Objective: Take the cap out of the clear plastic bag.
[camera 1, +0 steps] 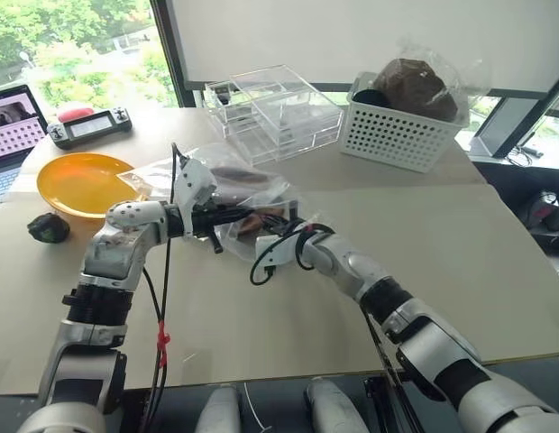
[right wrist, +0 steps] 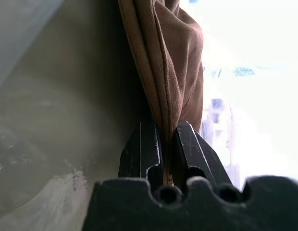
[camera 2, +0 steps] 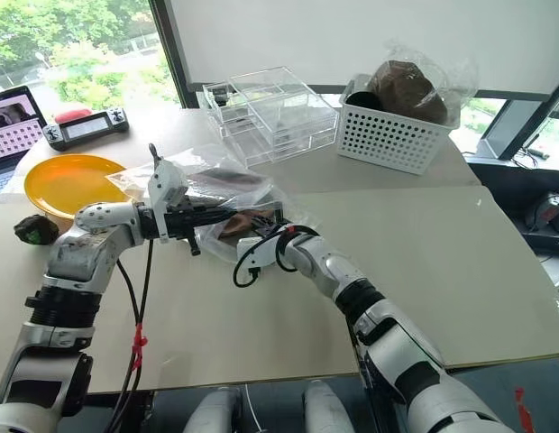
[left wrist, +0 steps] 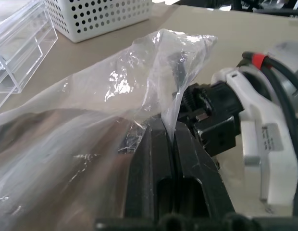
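The clear plastic bag [camera 1: 227, 171] lies wrinkled on the table's middle, just right of the yellow plate. Through its film the brown cap [camera 2: 233, 189] shows inside. My left gripper [left wrist: 169, 131] is shut on a raised fold of the bag's edge, holding it off the table. From the right, my right gripper [right wrist: 167, 129] reaches into the bag's mouth and is shut on a pinched fold of the cap's [right wrist: 170, 62] brown fabric. In the head views the two grippers are side by side along the bag's near edge, the left gripper [camera 1: 243, 216] just left of the right one.
A yellow plate [camera 1: 81, 183] and a small dark object [camera 1: 48, 227] sit at the left. Clear acrylic drawers [camera 1: 275, 113] stand behind the bag. A white perforated basket [camera 1: 397, 135] with a wrapped dark brown mound [camera 1: 419, 86] stands back right. A controller [camera 1: 90, 124] and laptop [camera 1: 11, 126] are far left.
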Controlling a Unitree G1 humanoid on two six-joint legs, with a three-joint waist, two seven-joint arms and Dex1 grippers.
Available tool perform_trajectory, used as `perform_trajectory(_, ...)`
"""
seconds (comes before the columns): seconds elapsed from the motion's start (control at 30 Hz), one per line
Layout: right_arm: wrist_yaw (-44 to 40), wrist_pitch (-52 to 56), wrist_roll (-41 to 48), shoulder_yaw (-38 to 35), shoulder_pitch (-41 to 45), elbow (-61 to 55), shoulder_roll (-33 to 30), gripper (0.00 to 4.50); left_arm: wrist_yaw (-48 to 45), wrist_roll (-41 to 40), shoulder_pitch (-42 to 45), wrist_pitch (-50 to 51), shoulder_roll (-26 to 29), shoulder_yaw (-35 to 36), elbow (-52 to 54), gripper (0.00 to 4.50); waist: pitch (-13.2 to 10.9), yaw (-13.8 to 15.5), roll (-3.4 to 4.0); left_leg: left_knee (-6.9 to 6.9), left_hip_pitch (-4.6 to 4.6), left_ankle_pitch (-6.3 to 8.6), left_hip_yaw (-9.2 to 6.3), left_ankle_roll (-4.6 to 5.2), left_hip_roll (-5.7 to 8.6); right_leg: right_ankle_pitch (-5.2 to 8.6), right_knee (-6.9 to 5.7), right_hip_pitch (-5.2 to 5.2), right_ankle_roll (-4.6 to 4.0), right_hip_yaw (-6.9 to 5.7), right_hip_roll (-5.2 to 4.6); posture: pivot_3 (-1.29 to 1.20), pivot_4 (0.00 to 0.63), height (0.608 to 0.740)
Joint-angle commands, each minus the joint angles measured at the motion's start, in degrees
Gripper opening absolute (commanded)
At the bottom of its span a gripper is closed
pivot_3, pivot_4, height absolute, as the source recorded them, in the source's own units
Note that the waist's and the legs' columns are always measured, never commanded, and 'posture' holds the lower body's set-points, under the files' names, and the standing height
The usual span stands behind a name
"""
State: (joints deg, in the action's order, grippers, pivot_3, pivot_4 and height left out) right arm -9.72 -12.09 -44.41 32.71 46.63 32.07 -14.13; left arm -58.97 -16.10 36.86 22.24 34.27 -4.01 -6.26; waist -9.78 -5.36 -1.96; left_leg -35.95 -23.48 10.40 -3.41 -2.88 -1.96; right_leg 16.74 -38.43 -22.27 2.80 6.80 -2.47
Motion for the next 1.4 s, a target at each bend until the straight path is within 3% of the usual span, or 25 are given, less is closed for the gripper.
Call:
perform_trajectory(0.03, -4.44, 1.91, 2.64, -1.17, -4.67, -4.38, -1.28, 0.07, 1.46, 4.99, -2.20, -7.58, 0.39, -2.12, -1.35, 0.00, 0.00, 0.04, 0.00, 0.01, 0.02, 0.00, 0.00, 0.00, 0.00, 0.00, 0.00, 0.02, 0.00, 0.00, 0.00, 0.00, 0.150, 0.735)
perform_trajectory(0.33, -8.82, 5.17, 5.05, -3.91, -14.80, -16.45, -3.84, 0.07, 5.50, 4.90, -6.59, -10.15, -3.86, -1.25, 0.36, 0.00, 0.01, 1.47, -0.01, -0.02, 0.03, 0.00, 0.01, 0.00, -0.01, 0.01, 0.02, 0.06, 0.01, -0.01, 0.00, 0.00, 0.150, 0.735)
perform_trajectory(0.67, -12.43, 5.48, 9.07, -9.17, -26.14, -33.17, -8.85, 0.07, 7.67, 5.98, -7.86, -10.11, -4.57, -1.52, 1.48, 0.00, 0.02, 2.19, -0.02, 0.00, -0.03, 0.00, 0.01, 0.00, -0.01, 0.02, 0.19, 0.07, 0.03, -0.02, 0.00, 0.00, 0.150, 0.735)
perform_trajectory(0.93, -17.16, 17.96, 12.15, -20.87, -30.03, -44.85, -12.36, 0.07, 8.10, 5.48, -8.09, -10.30, -3.82, -1.48, 1.43, 0.00, 0.02, 3.04, -0.03, -0.03, -0.04, 0.00, 0.02, 0.00, -0.01, 0.05, 0.23, 0.09, 0.09, -0.03, 0.00, 0.00, 0.150, 0.735)
perform_trajectory(1.03, -17.54, 22.19, 10.30, -21.52, -28.77, -45.75, -12.71, 0.07, 8.10, 5.42, -8.17, -10.39, -3.75, -1.73, 1.39, 0.00, 0.02, 3.24, -0.03, -0.04, -0.05, 0.00, 0.02, 0.00, 0.00, 0.05, 0.25, 0.10, 0.08, -0.04, -0.01, 0.00, 0.150, 0.735)
perform_trajectory(1.2, -16.99, 26.69, 10.35, -19.68, -26.74, -46.31, -9.93, 0.07, 8.03, 5.44, -7.97, -10.39, -3.76, -1.99, 1.28, 0.00, 0.02, 3.21, -0.03, -0.02, -0.06, 0.00, 0.01, 0.00, 0.00, 0.03, 0.26, 0.08, 0.06, -0.05, 0.00, 0.00, 0.150, 0.735)
perform_trajectory(1.4, -21.38, 33.11, 17.24, -13.92, -23.02, -53.05, 2.44, 0.07, 8.01, 6.04, -7.19, -11.19, -3.39, -2.15, -0.35, 0.00, 0.02, 2.55, -0.03, 0.00, -0.07, 0.00, 0.01, 0.00, -0.02, 0.03, 0.26, 0.06, 0.06, -0.05, 0.01, 0.00, 0.150, 0.735)
